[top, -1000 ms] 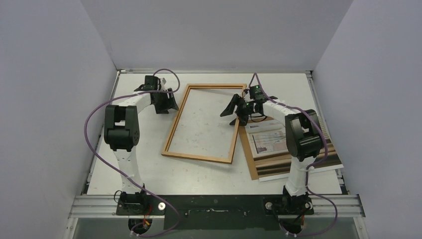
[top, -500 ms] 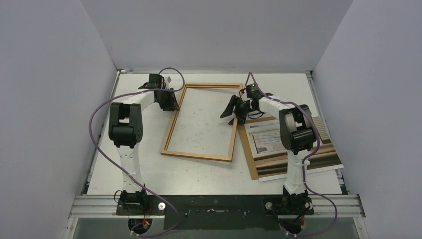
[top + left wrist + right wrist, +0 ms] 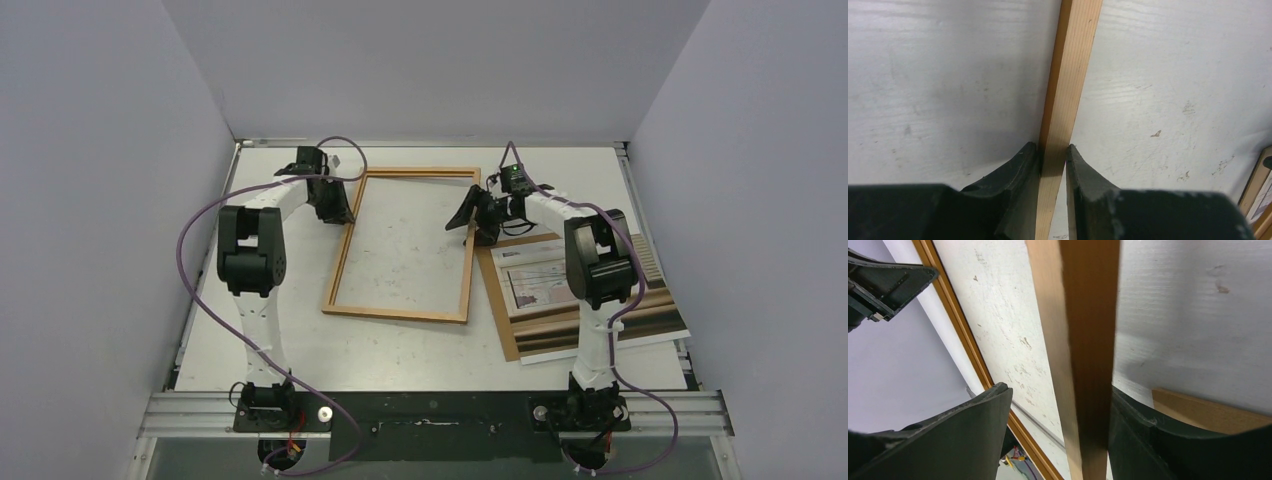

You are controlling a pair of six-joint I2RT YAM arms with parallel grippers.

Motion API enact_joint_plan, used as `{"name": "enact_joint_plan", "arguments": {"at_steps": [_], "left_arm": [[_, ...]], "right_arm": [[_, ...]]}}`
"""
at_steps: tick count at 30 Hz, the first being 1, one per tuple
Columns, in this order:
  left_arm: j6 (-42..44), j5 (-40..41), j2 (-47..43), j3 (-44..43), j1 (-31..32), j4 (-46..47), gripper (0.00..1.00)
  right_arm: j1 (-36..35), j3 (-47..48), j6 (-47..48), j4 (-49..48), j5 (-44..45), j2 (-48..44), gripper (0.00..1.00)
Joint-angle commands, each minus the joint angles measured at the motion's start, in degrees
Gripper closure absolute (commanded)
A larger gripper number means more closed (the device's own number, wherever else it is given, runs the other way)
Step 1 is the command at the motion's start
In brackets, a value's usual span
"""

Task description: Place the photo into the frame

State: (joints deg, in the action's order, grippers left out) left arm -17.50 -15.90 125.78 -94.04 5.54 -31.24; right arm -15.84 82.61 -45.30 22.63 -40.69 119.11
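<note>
The frame point(image 3: 400, 312), thin orange-brown wood, lies flat mid-table. My left gripper point(image 3: 340, 212) is shut on its left rail near the far end. In the left wrist view both fingers point(image 3: 1025, 157) press the pale rail of the frame point(image 3: 1070, 75). My right gripper point(image 3: 473, 221) straddles the right rail, jaws open. In the right wrist view one finger point(image 3: 1133, 425) touches the rail of the frame point(image 3: 1088, 340) and the other stands well off it. The photo point(image 3: 625, 312), beige-brown, lies at the right, partly under the right arm.
A brown backing panel point(image 3: 507, 325) lies under the photo, and its corner point(image 3: 1198, 412) shows beside the right fingers. A white printed sheet point(image 3: 535, 283) rests on that stack. Grey walls close in left, right and behind. The arm bases stand at the near edge.
My left gripper has closed onto the frame's left rail. The frame's far end has swung a little to the left, and my left gripper moved with it.
</note>
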Motion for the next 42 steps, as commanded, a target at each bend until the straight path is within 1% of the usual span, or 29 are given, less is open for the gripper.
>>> {"name": "enact_joint_plan", "arguments": {"at_steps": [1,4,6,9,11,13,16,19,21,22,23,27,30,32,34,38,41,42], "left_arm": [[1.3,5.4,2.0,4.1,-4.5,-11.7,0.9],[2.6,4.6,1.6,4.3,-5.3,-12.2,0.9],[3.3,4.4,1.6,4.0,-7.3,-12.7,0.9],[3.9,4.5,1.6,3.6,-7.8,-13.1,0.9],[3.9,5.0,1.5,3.4,-8.2,-13.5,0.9],[4.0,5.0,1.2,3.1,-8.5,-13.4,0.88],[5.1,3.8,0.6,1.8,-8.4,-12.9,0.81],[5.4,3.0,0.1,-0.3,-8.1,-12.7,0.72],[5.6,2.4,-0.4,-2.2,-8.0,-13.2,0.66],[5.7,2.5,-0.7,-3.1,-7.8,-13.7,0.61],[5.9,2.6,-1.0,-4.1,-7.6,-14.0,0.59],[7.1,4.7,-4.2,-6.6,-6.9,-14.8,0.46],[7.1,6.3,-7.8,-6.0,-6.2,-14.3,0.41],[6.9,6.4,-10.3,-4.8,-6.0,-13.5,0.38],[7.0,5.9,-12.6,-3.7,-3.3,-12.8,0.36],[6.8,2.3,-16.4,-1.9,1.4,-11.0,0.34],[5.3,-1.5,-18.4,-0.3,6.1,-8.9,0.33],[4.2,-2.6,-18.9,0.4,7.5,-7.8,0.33]], "right_arm": [[0.0,-0.4,-0.7,-3.5,0.5,-0.6,0.35],[-0.1,-0.6,-0.7,-3.5,1.5,-0.4,0.35],[0.0,-0.2,-0.7,-3.6,2.1,-0.3,0.35],[0.0,1.0,0.4,-1.8,3.8,-0.4,0.35],[-0.1,1.7,1.6,-0.2,6.6,-1.0,0.35],[-0.1,2.0,2.5,1.0,10.4,-2.2,0.35],[0.0,0.1,2.6,0.0,16.9,-5.7,0.35],[0.0,-2.1,2.5,-2.2,22.0,-10.4,0.35],[0.2,-2.7,2.9,-1.9,26.9,-13.4,0.35],[0.3,-2.7,3.2,-1.3,29.3,-14.9,0.35],[0.4,-2.7,3.4,-0.2,31.9,-16.2,0.35],[2.1,-3.7,5.0,5.1,39.1,-21.8,0.33],[4.8,-6.3,3.1,10.0,43.0,-25.5,0.31],[7.8,-9.1,0.9,12.9,43.1,-28.1,0.31],[10.5,-12.6,-0.1,14.4,42.4,-30.9,0.31],[13.9,-18.2,-0.9,20.0,46.5,-36.5,0.3],[15.3,-20.6,-0.9,26.0,51.8,-39.9,0.23],[15.6,-21.5,-0.4,27.4,52.6,-41.3,0.19]]}}
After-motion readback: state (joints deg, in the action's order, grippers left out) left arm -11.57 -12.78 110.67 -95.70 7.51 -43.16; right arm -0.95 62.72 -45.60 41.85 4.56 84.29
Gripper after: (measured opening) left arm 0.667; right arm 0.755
